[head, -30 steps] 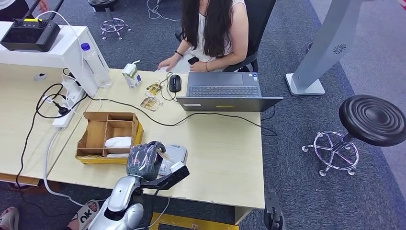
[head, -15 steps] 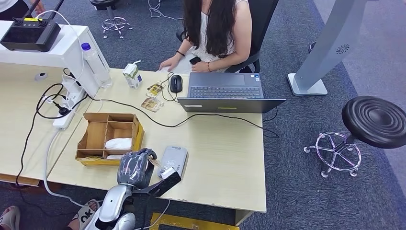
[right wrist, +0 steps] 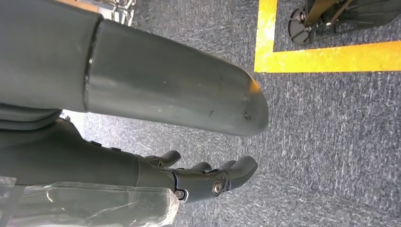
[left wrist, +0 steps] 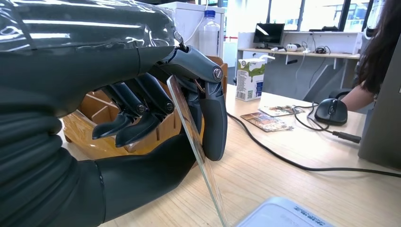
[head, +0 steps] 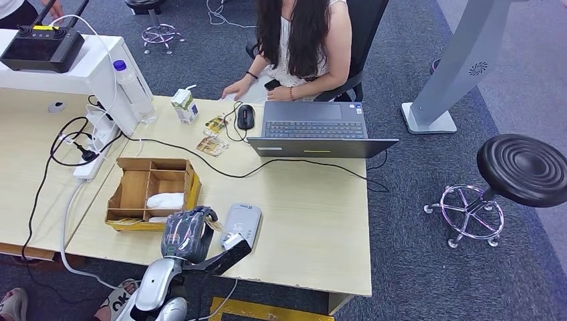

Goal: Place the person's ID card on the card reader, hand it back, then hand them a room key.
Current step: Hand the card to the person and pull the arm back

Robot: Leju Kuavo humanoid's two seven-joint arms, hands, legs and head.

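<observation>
Left hand [head: 187, 233] pinching the ID card [left wrist: 194, 146] between thumb and finger, card on edge just beside the card reader [head: 241, 224], perhaps touching it. Right hand [right wrist: 208, 177] hanging above carpet, fingers loosely apart, holding nothing.

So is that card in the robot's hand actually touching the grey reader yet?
Cannot tell. In the left wrist view the card, pinched by the left hand, runs off-frame beside the reader.

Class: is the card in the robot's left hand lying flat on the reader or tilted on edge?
Tilted: left hand pinches card edge-up above reader.
</observation>
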